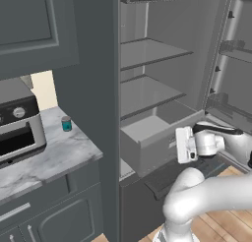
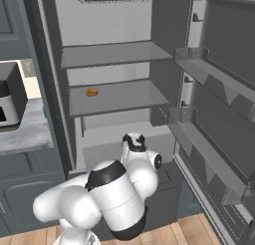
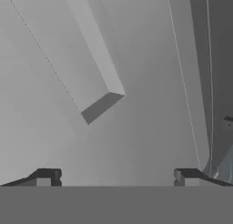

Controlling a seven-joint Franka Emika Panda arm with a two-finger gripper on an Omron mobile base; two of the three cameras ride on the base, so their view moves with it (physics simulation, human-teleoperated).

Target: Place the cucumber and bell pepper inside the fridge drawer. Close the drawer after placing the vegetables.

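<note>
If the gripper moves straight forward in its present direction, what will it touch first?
Most likely the fridge drawer. The open gripper faces plain grey panels close ahead in the hand view, and nothing lies between. Whether it meets the front or the rim first is unclear.

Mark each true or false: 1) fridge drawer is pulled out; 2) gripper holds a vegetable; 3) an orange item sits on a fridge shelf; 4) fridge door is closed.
1) True: the fridge drawer stands out from the fridge.
2) False: the gripper is open, fingers wide apart with nothing between them.
3) True: the small orange item lies on the middle shelf.
4) False: the fridge door is swung wide open.
</note>
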